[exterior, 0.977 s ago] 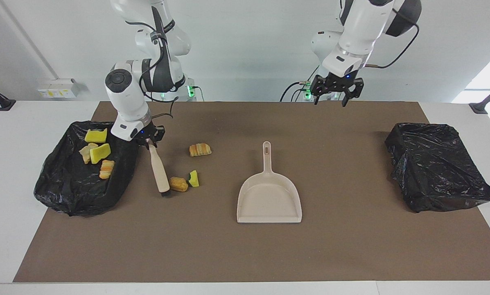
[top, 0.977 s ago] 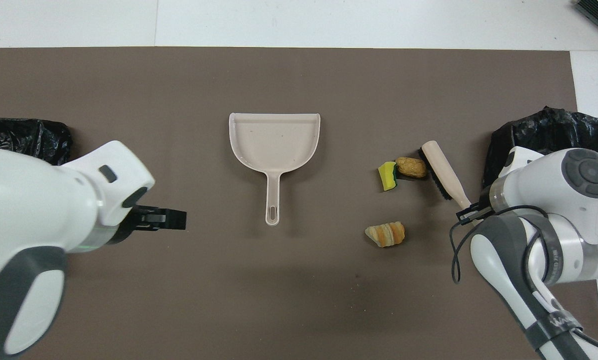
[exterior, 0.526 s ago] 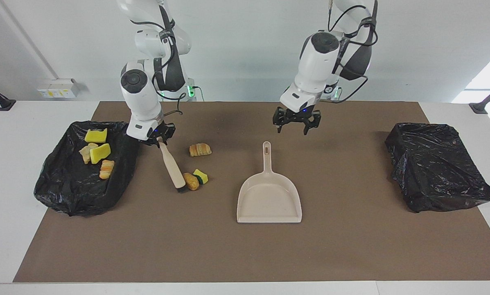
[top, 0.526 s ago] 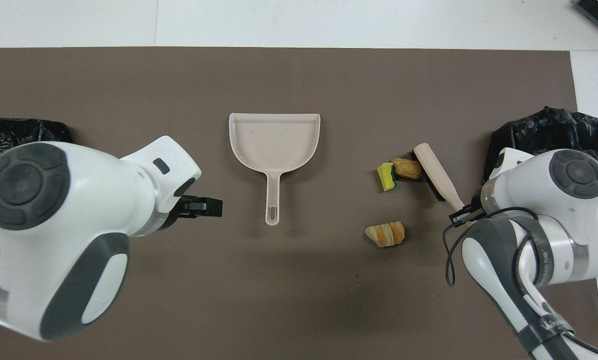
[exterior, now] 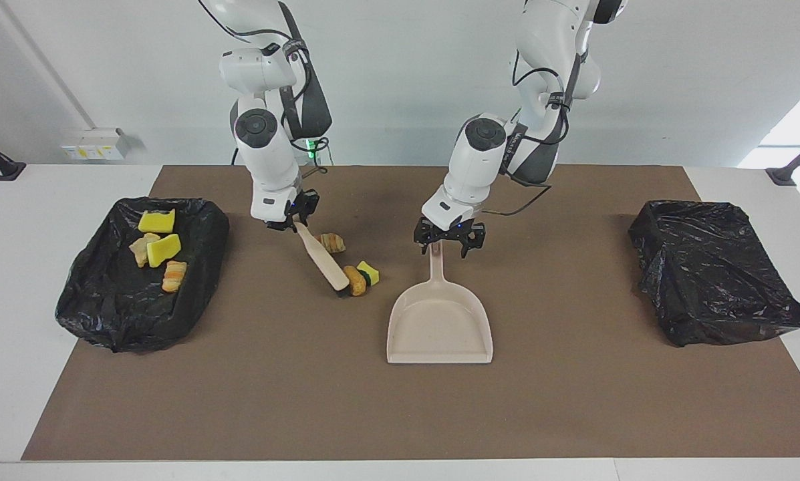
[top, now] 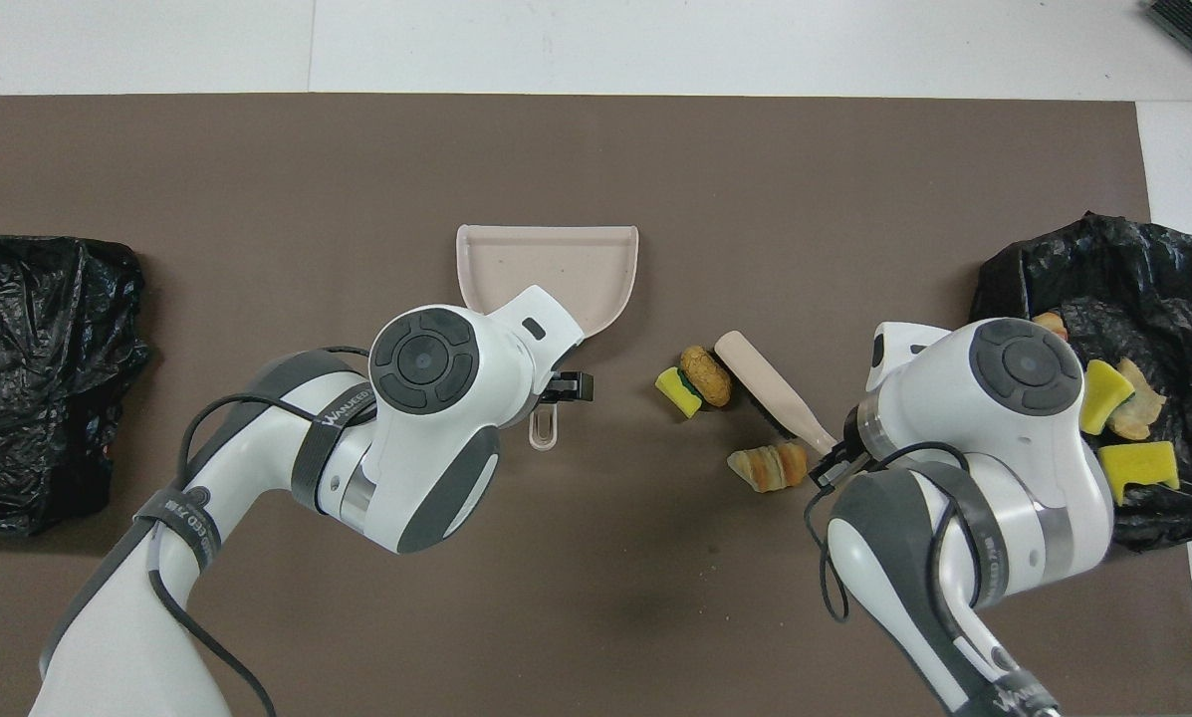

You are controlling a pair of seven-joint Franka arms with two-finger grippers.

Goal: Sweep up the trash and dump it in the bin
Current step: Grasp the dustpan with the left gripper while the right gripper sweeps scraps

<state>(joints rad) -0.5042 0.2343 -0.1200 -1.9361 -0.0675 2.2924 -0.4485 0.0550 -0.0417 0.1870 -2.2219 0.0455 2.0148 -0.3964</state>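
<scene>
Covering white table [exterior: 12, 280], brown mat [exterior: 573, 401]

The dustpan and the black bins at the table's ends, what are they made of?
The dustpan looks like moulded beige plastic: smooth, matte, one piece with its handle. Of the two bins themselves one sees only thin black plastic bags, glossy and crinkled; what lies under the bags cannot be seen.

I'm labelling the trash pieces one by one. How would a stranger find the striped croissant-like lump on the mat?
Start at the beige dustpan mid-mat and look toward the right arm's end of the table, to the brush held by the right pincer. The striped bread lump lies by the brush handle, nearer the robots than the other two loose bits; it alone is ridged and stands apart.
</scene>
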